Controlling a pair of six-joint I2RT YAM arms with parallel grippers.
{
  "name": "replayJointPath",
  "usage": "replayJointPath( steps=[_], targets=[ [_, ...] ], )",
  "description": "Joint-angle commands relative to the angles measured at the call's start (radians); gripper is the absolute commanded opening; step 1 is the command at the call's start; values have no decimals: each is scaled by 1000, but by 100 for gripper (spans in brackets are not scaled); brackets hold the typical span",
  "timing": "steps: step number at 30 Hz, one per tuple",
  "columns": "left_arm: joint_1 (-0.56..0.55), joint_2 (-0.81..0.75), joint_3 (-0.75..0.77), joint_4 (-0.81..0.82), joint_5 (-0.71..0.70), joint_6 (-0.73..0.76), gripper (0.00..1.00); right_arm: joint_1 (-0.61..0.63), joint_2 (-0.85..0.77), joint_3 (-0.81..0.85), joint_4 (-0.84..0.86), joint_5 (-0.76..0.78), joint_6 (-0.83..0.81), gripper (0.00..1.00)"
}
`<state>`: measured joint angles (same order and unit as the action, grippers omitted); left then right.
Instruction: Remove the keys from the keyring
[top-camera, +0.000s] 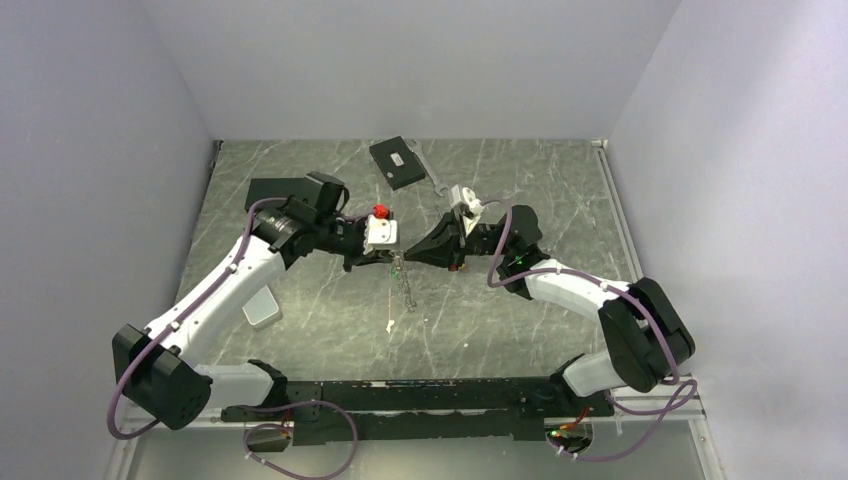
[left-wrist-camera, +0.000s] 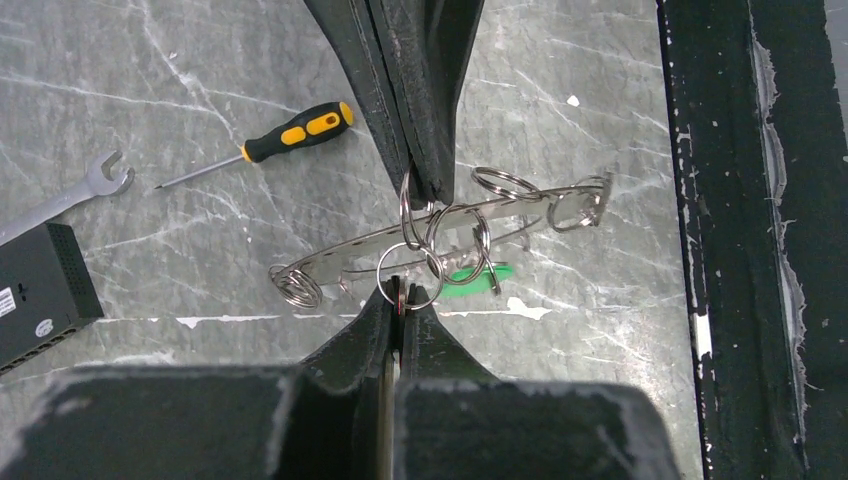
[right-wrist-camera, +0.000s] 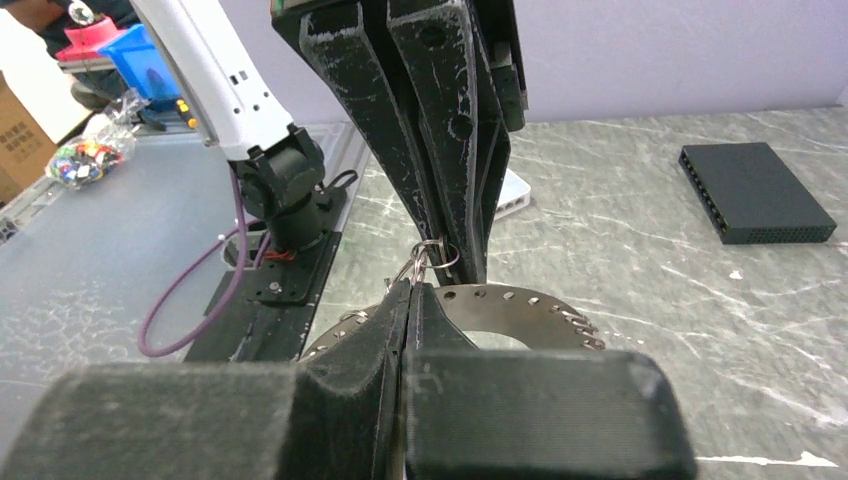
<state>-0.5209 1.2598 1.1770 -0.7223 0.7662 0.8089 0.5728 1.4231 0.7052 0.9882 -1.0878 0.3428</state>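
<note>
1. Grey marbled table (top-camera: 560, 190), pale walls round it. Both arms meet mid-table w/ keyring (left-wrist-camera: 350, 258) between them; it looks lifted off the top.
2. Left gripper (left-wrist-camera: 400, 300): jaws fully closed, pinching one small loop at the hoop's near edge.
3. Right gripper (left-wrist-camera: 428, 190): also closed tight, right beside the left one. Can't tell if it has the rim or a loop there.
4. Step, as I read it: working one key off, one arm bracing the hoop while the other pulls.
5. Next move, I reckon: open right and regrip, then twist/slide left's piece round to its gap and out. Go slow, as thin wire could slip the pads.
6. Look: keyring is a thin flat grey band punched w/ holes, nearly edge-on from left wrist cam. Keys (left-wrist-camera: 505, 183) read as small wire loops strung on it, several bunched at the grip and more at both ends. Green tag (left-wrist-camera: 478, 273) sits beside the bunch.
7. Screwdriver (left-wrist-camera: 290, 130), wrench (left-wrist-camera: 70, 195) and black box (left-wrist-camera: 40, 290) lie well apart.
</note>
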Motion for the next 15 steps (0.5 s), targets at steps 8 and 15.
replayJointPath(
  steps=[8,15],
  targets=[
    [26,17,119,-70,11,-39,0,1,-56,16,-101,-62,-181,0],
    [-33,19,152,-127,-1,28,0,12,-45,57,-253,-52,-286,0]
  ],
)
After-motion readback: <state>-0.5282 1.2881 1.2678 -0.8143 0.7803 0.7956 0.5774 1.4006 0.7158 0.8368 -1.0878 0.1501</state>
